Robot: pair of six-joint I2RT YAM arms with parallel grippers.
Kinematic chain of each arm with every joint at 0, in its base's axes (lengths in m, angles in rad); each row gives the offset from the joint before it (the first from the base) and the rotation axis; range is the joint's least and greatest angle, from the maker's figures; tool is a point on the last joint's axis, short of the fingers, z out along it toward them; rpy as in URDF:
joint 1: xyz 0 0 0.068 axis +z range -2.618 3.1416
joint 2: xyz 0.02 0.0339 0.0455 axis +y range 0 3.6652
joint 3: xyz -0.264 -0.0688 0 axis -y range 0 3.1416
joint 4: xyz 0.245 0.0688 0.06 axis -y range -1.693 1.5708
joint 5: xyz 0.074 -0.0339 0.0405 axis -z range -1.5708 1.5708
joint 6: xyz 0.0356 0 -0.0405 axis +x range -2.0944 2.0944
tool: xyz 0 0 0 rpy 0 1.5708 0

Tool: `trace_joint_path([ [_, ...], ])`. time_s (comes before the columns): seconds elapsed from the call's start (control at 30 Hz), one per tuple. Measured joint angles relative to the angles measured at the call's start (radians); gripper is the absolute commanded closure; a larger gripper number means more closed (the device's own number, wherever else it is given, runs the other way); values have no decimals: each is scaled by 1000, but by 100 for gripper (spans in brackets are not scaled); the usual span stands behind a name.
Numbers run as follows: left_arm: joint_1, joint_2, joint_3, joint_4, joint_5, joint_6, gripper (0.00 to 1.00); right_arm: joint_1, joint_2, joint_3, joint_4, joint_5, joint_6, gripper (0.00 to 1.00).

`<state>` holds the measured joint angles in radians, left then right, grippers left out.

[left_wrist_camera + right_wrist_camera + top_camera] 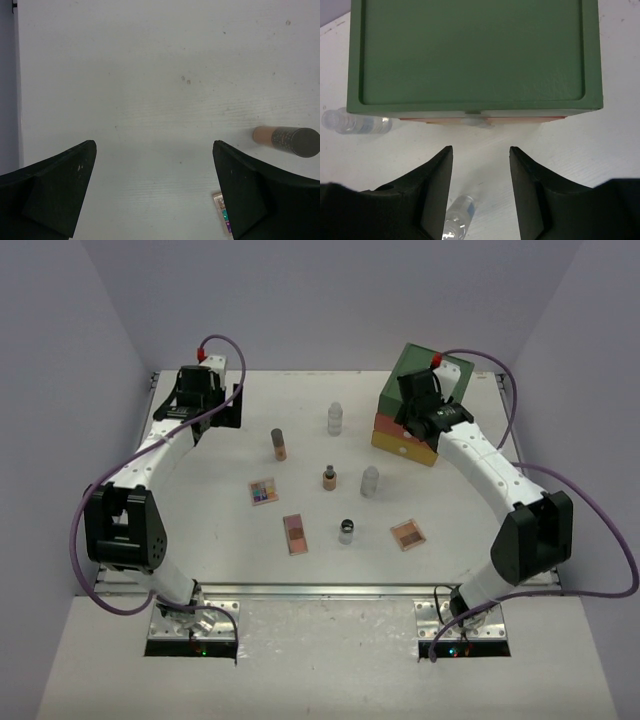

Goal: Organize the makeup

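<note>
The makeup is spread over the white table: two clear bottles (335, 418) (370, 481), a tall tan tube (279, 444), a short tan tube (328, 478), a small dark-capped jar (346, 530), a multicolour palette (264, 490) and two pink-brown palettes (296, 533) (408, 533). My left gripper (212, 408) is open and empty over bare table at the back left (155, 145); the tall tube (285, 140) and a palette corner (222, 212) show to its right. My right gripper (424, 426) is open and empty above the drawer box front (481, 148), with one bottle (460, 220) below it and another (357, 123) to the left.
The green, orange and yellow drawer box (420, 405) stands at the back right; its green top (470, 55) and a white knob (472, 121) show in the right wrist view. Grey walls close the table at the back and both sides.
</note>
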<state>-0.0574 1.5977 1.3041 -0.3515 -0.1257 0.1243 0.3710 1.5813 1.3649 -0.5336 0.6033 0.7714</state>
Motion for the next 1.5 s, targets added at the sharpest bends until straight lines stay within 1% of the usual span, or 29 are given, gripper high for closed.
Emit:
trace_joint_path([
  [0.1, 0, 10, 0, 0, 4, -3, 0, 0, 35, 20, 18, 21, 0, 53],
  [0.23, 0, 16, 0, 0, 7, -7, 0, 0, 81, 46, 32, 42, 0, 58],
  [0.4, 0, 19, 0, 0, 11, -9, 0, 0, 108, 48, 38, 71, -2, 60],
  [0.57, 0, 20, 0, 0, 19, -9, 0, 0, 122, 48, 48, 91, -1, 76],
  [0.6, 0, 20, 0, 0, 21, -9, 0, 0, 123, 48, 55, 95, -6, 83],
  [0.7, 0, 20, 0, 0, 23, -8, 0, 6, 124, 45, 62, 107, -16, 97],
  [0.73, 0, 20, 0, 0, 23, -8, 0, 7, 123, 45, 65, 111, -17, 100],
  [0.8, 0, 20, 0, 0, 24, -6, 0, 12, 121, 45, 82, 113, -19, 100],
  [1.0, 0, 21, 0, -4, 29, -5, 0, 34, 100, -32, 93, 110, -19, 100],
  [1.23, 0, 22, 0, -10, 34, -5, 0, 184, -13, -142, 68, 124, 5, 100],
  [1.3, 0, 22, 0, -11, 35, -5, 0, 205, -53, -164, 70, 130, 19, 99],
  [1.33, 0, 22, 0, -12, 35, -5, 0, 210, -73, -176, 73, 136, 23, 94],
  [1.37, 0, 22, 0, -13, 37, -5, 0, 211, -91, -188, 76, 148, 26, 83],
  [1.4, 0, 22, 0, -13, 38, -5, 0, 209, -102, -193, 77, 161, 26, 69],
  [1.43, 0, 22, 0, -13, 40, -5, 0, 207, -108, -195, 77, 173, 26, 62],
  [1.5, 0, 22, 0, -13, 41, -5, 0, 197, -104, -189, 83, 193, 17, 52],
])
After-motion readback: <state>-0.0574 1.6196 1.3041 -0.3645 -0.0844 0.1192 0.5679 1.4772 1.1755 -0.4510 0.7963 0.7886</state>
